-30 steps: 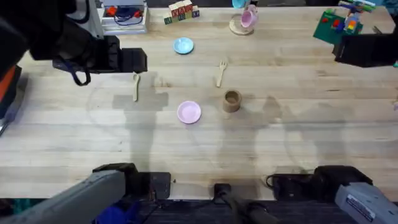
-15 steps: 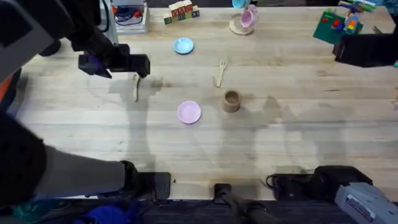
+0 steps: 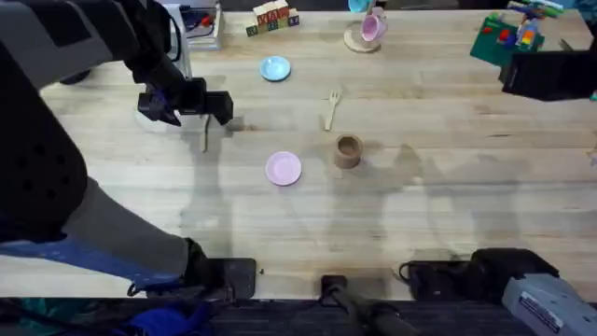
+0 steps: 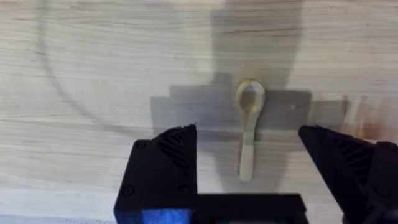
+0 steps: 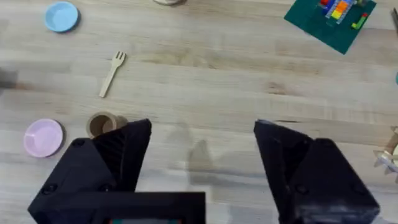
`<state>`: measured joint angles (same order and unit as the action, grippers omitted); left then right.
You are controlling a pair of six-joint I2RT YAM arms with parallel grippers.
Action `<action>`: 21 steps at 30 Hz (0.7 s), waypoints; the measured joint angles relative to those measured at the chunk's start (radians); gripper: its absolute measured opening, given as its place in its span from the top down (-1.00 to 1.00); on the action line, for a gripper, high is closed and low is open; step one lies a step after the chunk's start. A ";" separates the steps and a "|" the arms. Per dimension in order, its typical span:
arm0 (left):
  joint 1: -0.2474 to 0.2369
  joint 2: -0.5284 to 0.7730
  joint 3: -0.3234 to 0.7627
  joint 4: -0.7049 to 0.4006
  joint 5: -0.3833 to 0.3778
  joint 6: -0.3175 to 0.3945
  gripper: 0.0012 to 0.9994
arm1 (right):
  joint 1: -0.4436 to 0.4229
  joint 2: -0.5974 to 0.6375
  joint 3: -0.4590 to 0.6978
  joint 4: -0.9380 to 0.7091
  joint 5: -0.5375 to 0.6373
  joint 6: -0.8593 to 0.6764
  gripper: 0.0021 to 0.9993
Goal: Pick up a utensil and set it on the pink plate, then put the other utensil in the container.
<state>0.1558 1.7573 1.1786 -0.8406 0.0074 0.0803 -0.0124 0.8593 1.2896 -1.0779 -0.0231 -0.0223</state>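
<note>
The spoon (image 4: pixel 248 132) lies flat on the table (image 3: pixel 448 215), left of the pink plate (image 3: pixel 284 169) — the left gripper (image 4: pixel 249 149) hangs over its handle, fingers spread and not touching it. The right gripper (image 5: pixel 202 146) is open too, holding nothing.

spoon (image 3: pixel 205 139) bowl hidden under left claw (image 3: pixel 211 105) overhead | container (image 5: pixel 101 124) partly behind right claw finger

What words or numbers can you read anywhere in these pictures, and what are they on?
Nothing can be read for sure.
The letter blocks at the far edge of the table: red marks, too small and blurred to read.
The label on the right arm's base: dark print, too blurred to read.
The spoon, fork, pink plate and wooden cup: no writing.
</note>
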 joint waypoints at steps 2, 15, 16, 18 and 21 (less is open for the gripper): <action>0.000 0.008 0.000 0.009 0.000 0.000 -0.99 | 0.000 0.000 0.000 0.000 0.000 0.000 -0.99; 0.004 0.031 -0.015 0.049 0.018 0.011 -0.99 | 0.000 0.000 0.000 0.000 0.000 0.000 -0.99; 0.004 0.029 -0.018 0.052 0.018 0.011 -0.99 | 0.000 0.000 0.000 0.000 0.000 0.000 -0.99; 0.004 0.027 -0.019 0.053 0.022 0.011 -0.85 | 0.000 0.000 0.000 0.000 0.000 0.000 -0.99; 0.000 0.027 -0.019 0.056 0.026 0.010 -0.14 | 0.000 0.000 0.000 0.000 0.000 0.000 -0.99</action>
<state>0.1559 1.7847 1.1591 -0.7849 0.0338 0.0907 -0.0124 0.8593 1.2896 -1.0779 -0.0231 -0.0223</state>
